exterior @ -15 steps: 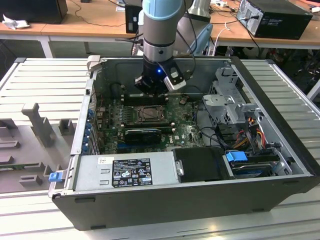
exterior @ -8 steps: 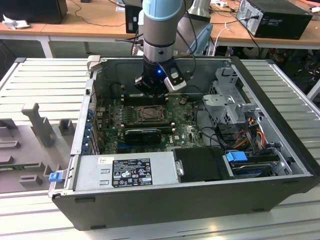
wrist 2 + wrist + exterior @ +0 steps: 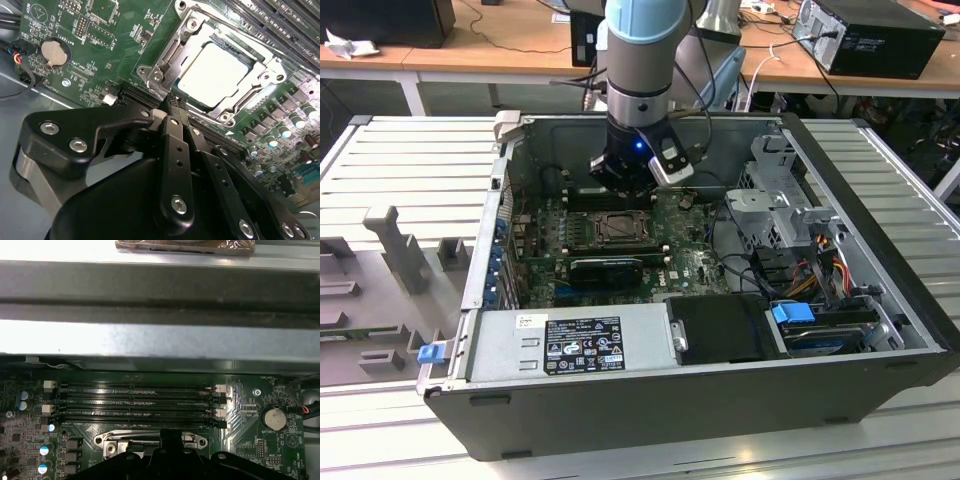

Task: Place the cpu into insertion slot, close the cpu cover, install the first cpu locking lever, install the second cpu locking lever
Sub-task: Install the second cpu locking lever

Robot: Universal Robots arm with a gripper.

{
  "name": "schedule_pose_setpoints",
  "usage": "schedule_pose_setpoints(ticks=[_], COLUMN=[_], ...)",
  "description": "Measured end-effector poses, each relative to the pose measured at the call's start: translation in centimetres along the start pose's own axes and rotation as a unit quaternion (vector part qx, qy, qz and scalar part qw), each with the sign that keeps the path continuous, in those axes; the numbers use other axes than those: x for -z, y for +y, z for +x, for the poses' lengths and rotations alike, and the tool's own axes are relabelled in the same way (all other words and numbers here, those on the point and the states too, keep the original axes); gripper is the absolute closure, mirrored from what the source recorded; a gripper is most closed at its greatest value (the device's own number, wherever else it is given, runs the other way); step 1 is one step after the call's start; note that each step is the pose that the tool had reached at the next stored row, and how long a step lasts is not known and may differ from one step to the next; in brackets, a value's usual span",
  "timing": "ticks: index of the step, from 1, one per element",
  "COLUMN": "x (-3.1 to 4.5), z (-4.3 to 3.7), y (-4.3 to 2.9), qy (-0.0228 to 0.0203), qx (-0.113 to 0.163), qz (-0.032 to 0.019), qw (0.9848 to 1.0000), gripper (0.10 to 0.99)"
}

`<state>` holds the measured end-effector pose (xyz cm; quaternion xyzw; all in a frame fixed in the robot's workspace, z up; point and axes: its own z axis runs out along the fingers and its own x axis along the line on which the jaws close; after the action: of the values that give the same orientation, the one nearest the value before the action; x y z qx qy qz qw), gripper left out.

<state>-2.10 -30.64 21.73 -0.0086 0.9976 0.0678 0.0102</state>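
In the second wrist view the cpu (image 3: 214, 75) lies flat in the insertion slot (image 3: 252, 64), its pale face showing through the window of the silver cpu cover (image 3: 170, 55), which is down around it. My gripper (image 3: 173, 104) is shut with nothing between its black fingers (image 3: 170, 150); the tips sit right at the cover's near edge. In the exterior view the gripper (image 3: 623, 186) hangs just behind the insertion slot (image 3: 617, 230) inside the open computer case. The first wrist view shows the cover's edge (image 3: 117, 441) beyond my gripper (image 3: 170, 442). The locking levers cannot be made out clearly.
Long black memory slots (image 3: 135, 402) run beside the socket under the case wall (image 3: 150, 340). A black graphics card (image 3: 608, 270), a grey power supply (image 3: 570, 345), a drive cage (image 3: 780, 205) with cables and a coin battery (image 3: 53, 52) surround the green board.
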Motion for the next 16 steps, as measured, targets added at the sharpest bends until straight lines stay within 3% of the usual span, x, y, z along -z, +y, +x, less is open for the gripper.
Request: schedule_pose_setpoints(ticks=[10,14,16], x=[0.19,1.07,2.03], z=[0.00,-0.02,-0.04], y=[-0.65,-0.56,-0.43], qy=[0.0001,0.0000,0.0000], qx=[0.000,0.000,0.000], qz=[0.0004,0.0003,0.0003], qw=[1.0000,1.0000,1.0000], gripper=[0.980,0.980,0.980])
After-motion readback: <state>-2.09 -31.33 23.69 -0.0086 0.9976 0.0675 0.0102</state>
